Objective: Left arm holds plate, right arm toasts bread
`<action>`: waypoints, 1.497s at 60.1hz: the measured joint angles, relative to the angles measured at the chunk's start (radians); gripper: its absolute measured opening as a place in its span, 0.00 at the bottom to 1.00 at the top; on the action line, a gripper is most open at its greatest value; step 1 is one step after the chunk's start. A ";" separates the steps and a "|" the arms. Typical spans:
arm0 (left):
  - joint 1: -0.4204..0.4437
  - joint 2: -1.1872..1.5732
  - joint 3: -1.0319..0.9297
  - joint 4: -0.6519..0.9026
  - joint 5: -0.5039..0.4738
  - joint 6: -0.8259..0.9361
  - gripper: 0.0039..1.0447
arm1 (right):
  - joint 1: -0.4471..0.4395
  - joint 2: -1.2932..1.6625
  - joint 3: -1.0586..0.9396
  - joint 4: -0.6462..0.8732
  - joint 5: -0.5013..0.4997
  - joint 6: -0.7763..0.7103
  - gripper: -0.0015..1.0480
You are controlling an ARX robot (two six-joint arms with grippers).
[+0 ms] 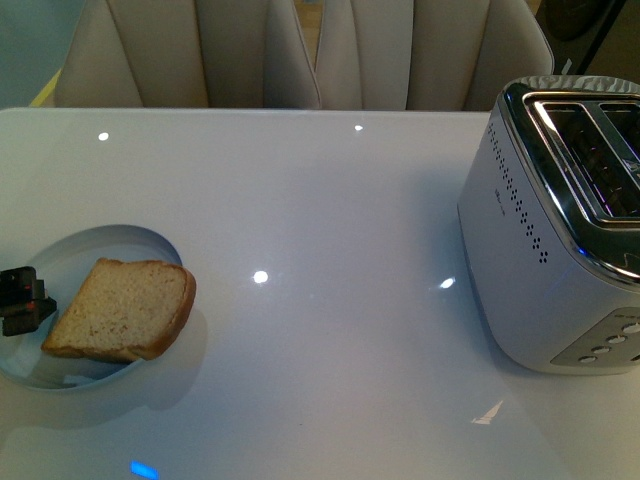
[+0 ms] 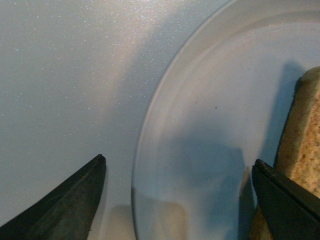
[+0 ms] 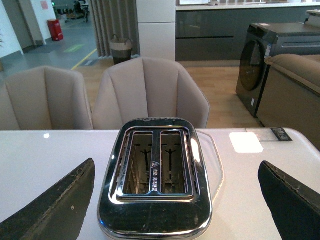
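Brown bread sits on the pale plate at lower left, whose rim the left end effector straddles, spread apart, so closing on it seems next; the right end effector, also apart, overlooks the toaster.

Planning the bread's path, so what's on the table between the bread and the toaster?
Nothing: in the front view the table between the bread and the toaster is bare, showing only light reflections.
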 joint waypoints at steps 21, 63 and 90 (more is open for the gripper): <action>0.033 -0.006 0.011 -0.101 0.105 -0.166 0.03 | 0.000 0.000 0.000 0.000 0.000 0.000 0.92; 0.072 -0.367 -0.209 -0.158 0.211 -0.460 0.03 | 0.000 0.000 0.000 0.000 0.000 0.000 0.92; -0.136 -0.682 -0.116 -0.398 0.195 -0.609 0.03 | 0.000 0.000 0.000 0.000 0.000 0.000 0.92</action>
